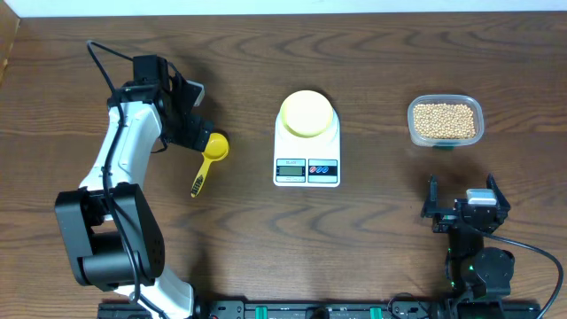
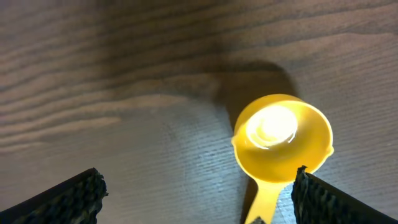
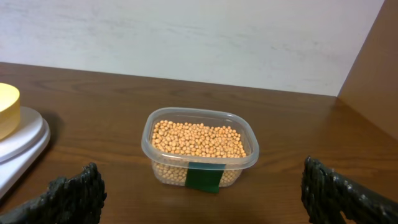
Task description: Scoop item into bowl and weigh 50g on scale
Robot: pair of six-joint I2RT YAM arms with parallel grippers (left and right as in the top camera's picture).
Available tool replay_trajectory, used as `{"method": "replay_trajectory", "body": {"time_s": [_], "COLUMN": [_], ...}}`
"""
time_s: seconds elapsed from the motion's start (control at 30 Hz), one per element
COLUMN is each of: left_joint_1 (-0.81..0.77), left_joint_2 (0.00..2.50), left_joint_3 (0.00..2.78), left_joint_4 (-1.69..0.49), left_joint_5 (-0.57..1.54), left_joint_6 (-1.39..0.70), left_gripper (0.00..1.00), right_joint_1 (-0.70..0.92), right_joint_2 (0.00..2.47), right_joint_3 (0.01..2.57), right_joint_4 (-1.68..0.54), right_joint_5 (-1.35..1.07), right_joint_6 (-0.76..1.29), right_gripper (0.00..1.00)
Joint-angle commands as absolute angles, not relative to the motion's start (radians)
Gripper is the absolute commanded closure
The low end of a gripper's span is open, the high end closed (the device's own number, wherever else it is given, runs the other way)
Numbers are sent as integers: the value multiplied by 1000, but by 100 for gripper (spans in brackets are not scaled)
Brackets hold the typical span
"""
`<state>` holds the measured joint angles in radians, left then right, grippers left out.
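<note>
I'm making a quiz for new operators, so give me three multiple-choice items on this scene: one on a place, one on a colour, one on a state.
1. Where is the pale-yellow bowl? A on the scale; B on the wood; C held aloft.
2. What colour is the measuring spoon? A red; B yellow; C white.
3. How is the left tool? A shut on the spoon; B open and empty; C out of view.

Answers: 1 A, the overhead view shows the bowl on the scale's platform. 2 B, the spoon is yellow in both views. 3 B, its fingers stand wide apart and grip nothing.
</note>
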<state>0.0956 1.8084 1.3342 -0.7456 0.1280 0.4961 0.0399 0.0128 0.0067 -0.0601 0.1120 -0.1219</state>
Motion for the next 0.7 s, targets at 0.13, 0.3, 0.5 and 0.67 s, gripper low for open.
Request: {"method": "replay_trajectory", "body": {"time_s": [0.13,0.3,0.5,0.67], "left_joint_1": [93,88,67,47], "left_joint_2": [1834,1879,1931,1942], "left_joint_3": [1361,1360,1360,1360], "left_joint_4": [-727,-709,-704,-684], "left_joint_5": [202,202,201,201], "left_joint_6": [598,630,662,665], "left_gripper": [2,2,2,2], "right_joint_1": [47,47,47,47], "right_joint_2": [7,7,7,7], "right_joint_3": [6,6,6,6], "right_joint_4": [-64,-64,-64,-64], "right_joint_5": [110,110,110,110], "right_joint_6": [-136,-136,-136,-136], "right_gripper": [1,1,1,1]}}
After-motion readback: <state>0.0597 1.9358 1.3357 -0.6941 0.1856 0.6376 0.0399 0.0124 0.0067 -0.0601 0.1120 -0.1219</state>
